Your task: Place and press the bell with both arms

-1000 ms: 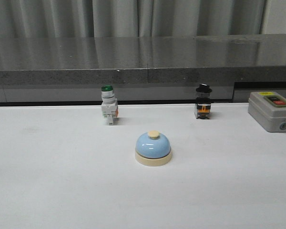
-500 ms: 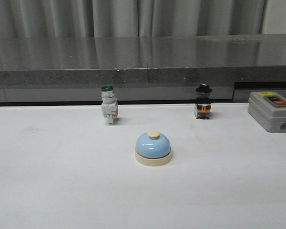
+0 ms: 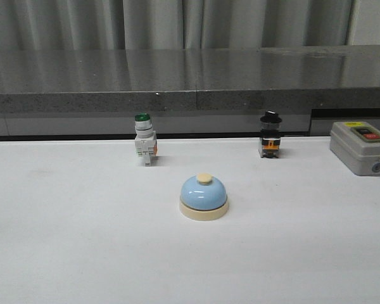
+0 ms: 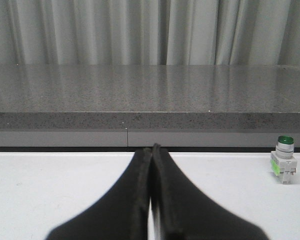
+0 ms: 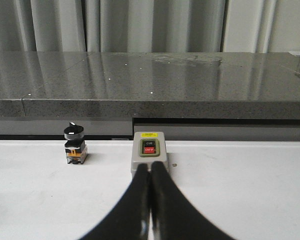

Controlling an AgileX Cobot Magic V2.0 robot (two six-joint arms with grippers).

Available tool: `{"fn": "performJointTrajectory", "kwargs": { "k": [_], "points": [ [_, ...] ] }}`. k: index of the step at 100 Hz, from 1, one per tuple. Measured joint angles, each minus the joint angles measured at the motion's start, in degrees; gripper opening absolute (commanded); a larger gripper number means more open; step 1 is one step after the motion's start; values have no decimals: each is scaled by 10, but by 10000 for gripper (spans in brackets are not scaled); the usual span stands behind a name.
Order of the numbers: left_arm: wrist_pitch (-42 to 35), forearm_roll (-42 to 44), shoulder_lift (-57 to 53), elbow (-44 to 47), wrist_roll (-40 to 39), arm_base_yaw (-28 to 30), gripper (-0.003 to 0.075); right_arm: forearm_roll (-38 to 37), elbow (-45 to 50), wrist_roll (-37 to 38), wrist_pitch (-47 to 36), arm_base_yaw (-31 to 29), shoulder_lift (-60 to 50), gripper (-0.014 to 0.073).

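Bell (image 3: pixel 204 197) upright on white worktop (image 3: pixel 82 240), untouched. Left gripper (image 4: pixel 152 150) and right gripper (image 5: pixel 150 166): jaws pressed together, empty.

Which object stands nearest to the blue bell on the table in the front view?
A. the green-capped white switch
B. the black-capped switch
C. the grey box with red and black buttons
A: in the front view the green-capped white switch stands closest to the bell, behind it to the left.
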Motion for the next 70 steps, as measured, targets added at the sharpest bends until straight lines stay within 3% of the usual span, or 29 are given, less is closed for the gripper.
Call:
{"fn": "performJointTrajectory", "kwargs": {
  "k": [30,49,70],
  "points": [
    [0,0,0,0,0,0,-20,0,-17,0,14,0,0,-60],
    [0,0,0,0,0,0,-20,0,-116,0,108,0,7,-60],
    [0,0,0,0,0,0,-20,0,-211,0,192,0,120,-60]
  ]
}}
